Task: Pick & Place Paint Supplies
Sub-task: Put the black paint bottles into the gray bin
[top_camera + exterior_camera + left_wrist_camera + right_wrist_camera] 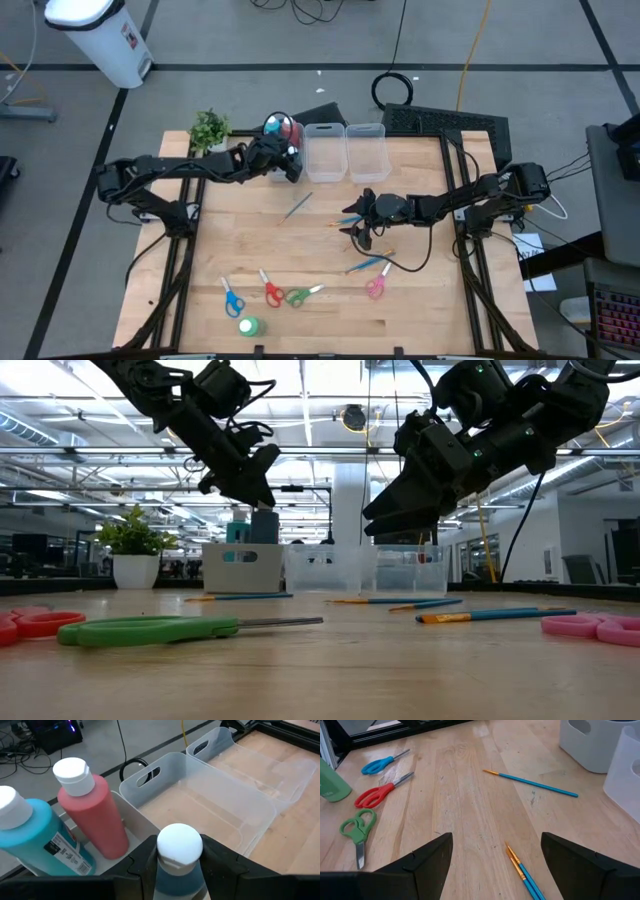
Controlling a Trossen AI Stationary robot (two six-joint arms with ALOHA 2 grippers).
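My left gripper (179, 865) is shut on a dark blue-grey paint bottle (177, 882) with a white cap, in the white bin (283, 140). A blue bottle (35, 840) and a red bottle (92, 815) stand upright in that bin. My right gripper (495, 865) hangs open above the table's middle, over two blue brushes (522, 870). A green bottle (248, 326) and blue (232, 298), red (271, 290), green (300, 294) and pink scissors (377, 285) lie near the front edge. My left gripper pinches the bottle's neck (176, 866), just under the white cap (180, 842), between its two fingers. The fingers slant down from the table's left side. The bottle is upright below them, its lower part inside the bin.
Two clear bins (325, 150) (366, 148) stand in a row right of the white one. A potted plant (210, 128) stands at the far left corner. Loose brushes lie at mid-table (296, 207) (368, 264). Bare wood shows at the left and the front right.
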